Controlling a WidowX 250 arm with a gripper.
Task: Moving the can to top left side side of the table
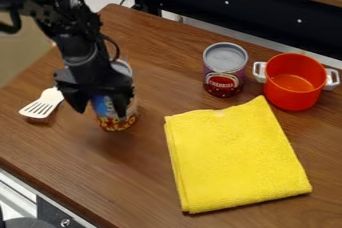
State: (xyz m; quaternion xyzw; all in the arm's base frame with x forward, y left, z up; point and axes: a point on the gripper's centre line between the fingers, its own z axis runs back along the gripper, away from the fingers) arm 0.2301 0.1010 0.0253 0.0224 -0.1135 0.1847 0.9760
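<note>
My gripper (101,113) hangs over the left part of the table, pointing down with its two fingers spread apart. Right by it stands a can (117,122) with a blue, red and yellow label, upright and partly hidden behind the gripper. One finger overlaps the can's front, and the other is at its left side; I cannot tell whether they touch it. A second can (224,69), purple and red with a grey lid, stands upright near the back edge, well to the right of the gripper.
A white slotted spatula (44,103) lies left of the gripper. The folded yellow towel (234,154) covers the front right of the wooden table (157,89). An orange-red pot (292,82) with white handles stands at the right, beside the second can. A dark-framed counter runs behind.
</note>
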